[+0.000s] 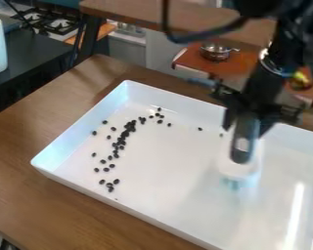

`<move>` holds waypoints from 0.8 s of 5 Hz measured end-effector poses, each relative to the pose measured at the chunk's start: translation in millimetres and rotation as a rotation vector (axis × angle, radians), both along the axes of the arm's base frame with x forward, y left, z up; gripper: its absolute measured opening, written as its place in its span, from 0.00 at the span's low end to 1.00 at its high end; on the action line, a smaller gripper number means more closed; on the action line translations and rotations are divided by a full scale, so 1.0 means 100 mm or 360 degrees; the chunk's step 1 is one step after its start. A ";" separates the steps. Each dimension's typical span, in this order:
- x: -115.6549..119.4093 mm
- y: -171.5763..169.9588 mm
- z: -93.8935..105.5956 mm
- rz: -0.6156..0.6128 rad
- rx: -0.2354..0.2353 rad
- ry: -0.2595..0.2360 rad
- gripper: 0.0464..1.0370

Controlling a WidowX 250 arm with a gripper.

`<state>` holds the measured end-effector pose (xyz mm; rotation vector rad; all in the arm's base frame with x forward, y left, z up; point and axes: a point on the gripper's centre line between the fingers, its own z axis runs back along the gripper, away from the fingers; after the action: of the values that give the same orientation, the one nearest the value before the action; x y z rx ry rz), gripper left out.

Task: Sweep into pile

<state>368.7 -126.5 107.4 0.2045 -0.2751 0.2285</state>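
black beans (123,137) lie in a loose curved band at the left of the white tray (172,180), strays around it; over the tray's right part, the gripper (246,128) grasps an upright brush (237,166)

A white tray (166,178) lies on a brown wooden table (45,119).

A shallow, white, rectangular tray (120,203) rests on a brown wooden table (28,190). Small black oval beans (123,134) form a loose, uneven band in the tray's left half, with strays around it. Over the tray's right half, the black two-finger gripper (247,119) holds a white brush (237,168) by its dark grey handle, bristles downward.
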 end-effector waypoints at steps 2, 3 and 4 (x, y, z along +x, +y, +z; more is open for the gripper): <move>0.18 -0.13 -0.26 0.0025 0.0058 0.0028 0.47; 0.27 -0.15 -0.31 0.0029 0.0037 0.0037 0.47; 0.37 -0.05 -0.32 0.0070 0.0015 0.0055 0.47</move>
<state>405.5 -131.1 75.1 0.2237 -0.2376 0.2673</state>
